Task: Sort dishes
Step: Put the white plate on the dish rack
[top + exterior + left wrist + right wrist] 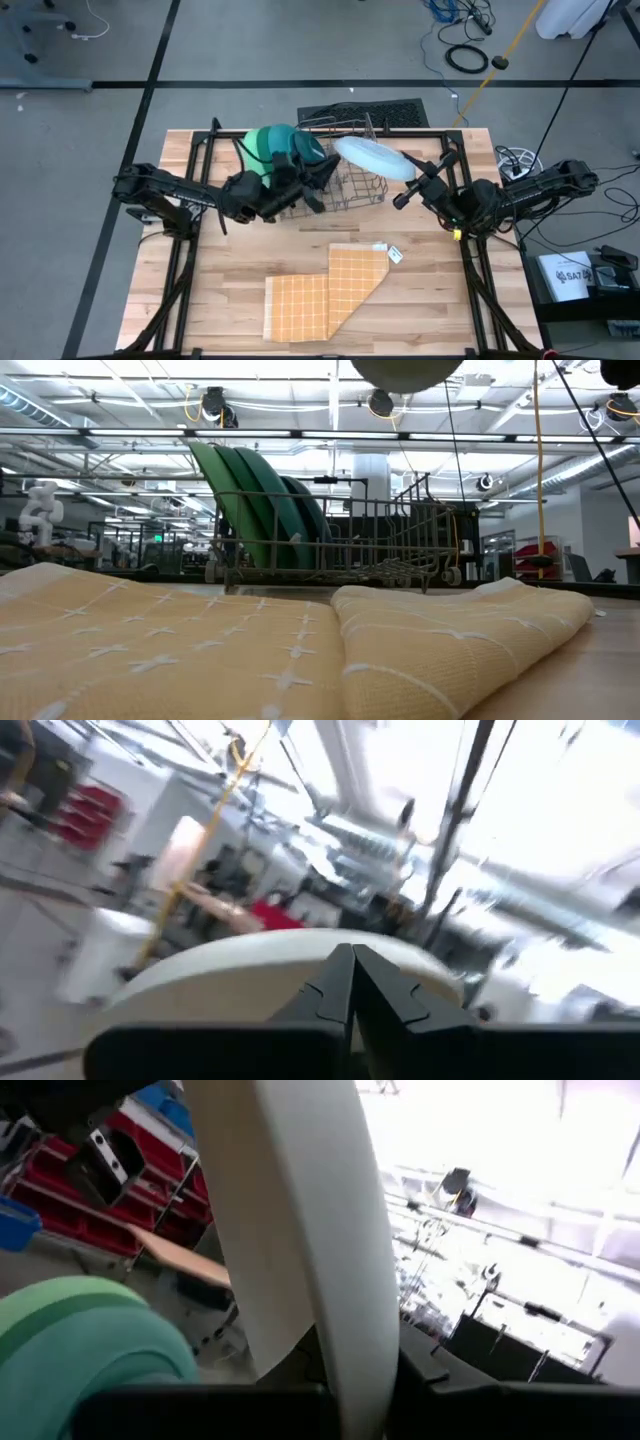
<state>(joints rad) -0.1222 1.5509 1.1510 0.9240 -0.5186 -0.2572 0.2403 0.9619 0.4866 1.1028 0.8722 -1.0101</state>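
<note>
The right gripper (408,187) pinched the pale blue plate (374,158) by its rim above the rack (345,170), beside the green plates (280,146); the left gripper (318,185) was pressed together, empty; slotting seemingly came next.

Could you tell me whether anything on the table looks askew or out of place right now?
Yes: the orange checked cloth lies unevenly folded, one part doubled over at an angle. The pale blue plate is held in the air over the wire rack by the right claw, while the green plates stand upright in it.
</note>
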